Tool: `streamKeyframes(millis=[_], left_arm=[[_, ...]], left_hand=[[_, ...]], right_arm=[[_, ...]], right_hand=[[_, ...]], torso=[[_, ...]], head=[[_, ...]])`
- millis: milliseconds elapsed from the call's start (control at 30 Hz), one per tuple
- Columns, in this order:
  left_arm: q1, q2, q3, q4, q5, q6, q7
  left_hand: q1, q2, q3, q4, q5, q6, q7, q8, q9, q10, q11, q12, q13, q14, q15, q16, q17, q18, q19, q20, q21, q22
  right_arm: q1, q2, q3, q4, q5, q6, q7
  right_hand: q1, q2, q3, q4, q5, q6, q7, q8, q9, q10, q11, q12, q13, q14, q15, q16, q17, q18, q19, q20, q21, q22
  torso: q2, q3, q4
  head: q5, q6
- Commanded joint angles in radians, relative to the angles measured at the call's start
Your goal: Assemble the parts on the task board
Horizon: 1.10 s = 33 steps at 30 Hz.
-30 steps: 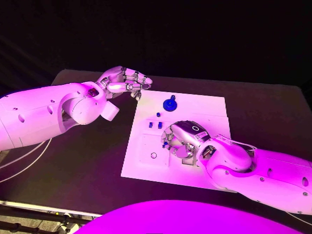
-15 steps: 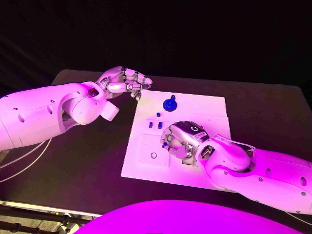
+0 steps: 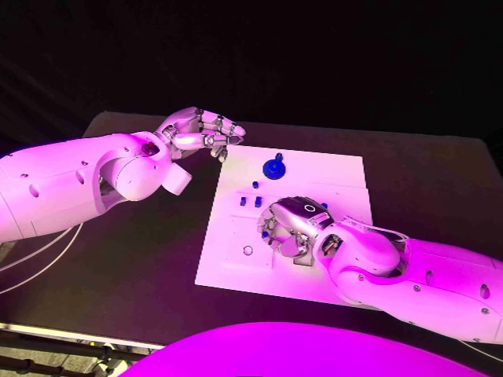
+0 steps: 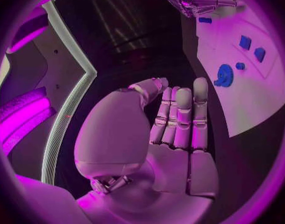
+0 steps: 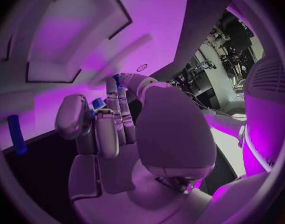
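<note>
**Right hand working over the board, left hand idle off its corner**

Your right hand (image 3: 294, 229) is low over the flat white rectangular task board (image 3: 331, 169), fingers curled in over the board's middle. In the right wrist view a small blue part (image 5: 99, 103) sits right at the fingertips (image 5: 111, 92), looks pinched or about to be, but you can't tell for sure if it's gripped. Another blue peg-like piece (image 5: 17, 134) lies apart near the board edge.

Your left hand (image 3: 200, 130) hovers over the black table (image 3: 433, 173) just off the board's far left corner, fingers curled in together, holding nothing.

On the board: round blue gear-like disc (image 3: 274, 167) near the far edge, a few small blue pegs (image 3: 248, 201) between it and the right hand, a small ring mark (image 3: 247, 250) toward the near left.

Handling, judged: parts look like rigid plastic, very light, smooth, easy to flick or drop. Take pegs by the sides with fingertips, keep upright. Take the disc by its rim. Board is light too, may slide if pushed.
</note>
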<state>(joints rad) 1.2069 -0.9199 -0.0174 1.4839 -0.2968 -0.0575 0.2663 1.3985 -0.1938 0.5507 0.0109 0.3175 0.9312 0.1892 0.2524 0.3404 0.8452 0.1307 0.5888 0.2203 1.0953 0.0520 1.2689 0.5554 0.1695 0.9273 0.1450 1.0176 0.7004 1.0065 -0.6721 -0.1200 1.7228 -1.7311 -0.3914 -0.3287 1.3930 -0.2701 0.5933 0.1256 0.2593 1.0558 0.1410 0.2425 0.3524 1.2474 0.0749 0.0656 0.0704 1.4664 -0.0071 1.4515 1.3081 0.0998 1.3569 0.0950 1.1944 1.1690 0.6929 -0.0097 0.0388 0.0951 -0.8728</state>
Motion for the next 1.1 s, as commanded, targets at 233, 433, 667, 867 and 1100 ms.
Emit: streamKeyframes(millis=[233,433,667,867,1100], left_arm=[[0.001,0.000,0.001,0.003,-0.002,0.010,-0.001],[0.000,0.000,0.001,0.000,-0.002,0.021,-0.006],[0.000,0.000,0.001,-0.004,-0.001,0.027,-0.008],[0.000,-0.002,0.000,-0.005,0.002,0.026,-0.006],[0.000,-0.002,0.000,-0.005,0.005,0.029,-0.005]], left_hand=[[-0.009,0.002,0.004,0.000,0.004,-0.006,0.001,0.003,0.002,-0.006,-0.002,0.005,-0.001,0.007,0.000,0.005,-0.001,0.015,-0.004,0.001,0.007,0.001],[-0.011,0.003,0.004,0.001,0.004,-0.006,0.001,0.004,0.003,-0.008,-0.002,0.005,-0.001,0.007,0.000,0.006,0.001,0.015,-0.005,0.001,0.008,0.002],[-0.011,0.003,0.004,0.001,0.004,-0.006,0.001,0.004,0.003,-0.008,-0.002,0.005,-0.001,0.007,0.000,0.006,0.001,0.015,-0.005,0.001,0.008,0.002],[-0.013,0.003,0.005,0.002,0.004,-0.006,0.001,0.005,0.003,-0.009,-0.002,0.006,-0.001,0.008,0.001,0.008,0.004,0.015,-0.006,0.002,0.008,0.002],[-0.014,0.004,0.005,0.002,0.004,-0.006,0.001,0.006,0.003,-0.009,-0.002,0.006,-0.001,0.008,0.001,0.008,0.003,0.015,-0.006,0.002,0.008,0.003]], right_arm=[[-0.004,-0.006,-0.005,0.001,-0.016,-0.007,-0.022],[-0.003,-0.041,-0.004,0.043,-0.017,-0.052,-0.020],[0.022,-0.114,0.006,0.109,-0.009,-0.058,-0.026],[0.082,-0.197,0.014,0.138,0.050,-0.029,-0.024],[0.137,-0.245,0.021,0.109,0.053,0.057,-0.052]], right_hand=[[-0.005,-0.012,-0.064,-0.016,-0.026,-0.116,-0.004,-0.080,-0.027,-0.197,0.035,0.008,-0.005,0.031,0.032,-0.040,-0.054,0.028,-0.094,0.028,-0.167,-0.149],[0.035,0.008,-0.172,0.006,-0.016,-0.123,-0.007,-0.101,-0.034,-0.282,0.047,0.040,-0.001,0.009,0.041,-0.071,-0.112,0.042,-0.126,0.037,-0.249,-0.215],[0.061,0.012,-0.209,0.035,-0.023,-0.101,-0.012,-0.101,-0.036,-0.278,0.040,0.091,0.004,0.025,0.036,-0.051,-0.082,0.033,-0.089,0.034,-0.215,-0.176],[0.067,0.006,-0.196,0.061,-0.025,-0.082,-0.004,-0.101,-0.038,-0.248,0.029,0.135,0.005,0.047,0.027,-0.016,-0.025,0.020,-0.046,0.025,-0.156,-0.116],[0.085,0.017,-0.335,0.105,-0.063,-0.116,-0.029,-0.129,-0.049,-0.296,0.037,0.133,-0.005,0.050,0.033,-0.005,-0.010,0.028,-0.050,0.029,-0.203,-0.153]], torso=[[-0.002,-0.0003,-0.0007],[-0.005,-0.0013,-0.0026],[-0.005,-0.0005,-0.0038],[-0.003,-0.0011,-0.0035],[-0.003,-0.0005,-0.0014]], head=[[-0.003,0.000],[-0.007,0.000],[-0.014,0.001],[-0.035,0.010],[-0.059,0.022]])
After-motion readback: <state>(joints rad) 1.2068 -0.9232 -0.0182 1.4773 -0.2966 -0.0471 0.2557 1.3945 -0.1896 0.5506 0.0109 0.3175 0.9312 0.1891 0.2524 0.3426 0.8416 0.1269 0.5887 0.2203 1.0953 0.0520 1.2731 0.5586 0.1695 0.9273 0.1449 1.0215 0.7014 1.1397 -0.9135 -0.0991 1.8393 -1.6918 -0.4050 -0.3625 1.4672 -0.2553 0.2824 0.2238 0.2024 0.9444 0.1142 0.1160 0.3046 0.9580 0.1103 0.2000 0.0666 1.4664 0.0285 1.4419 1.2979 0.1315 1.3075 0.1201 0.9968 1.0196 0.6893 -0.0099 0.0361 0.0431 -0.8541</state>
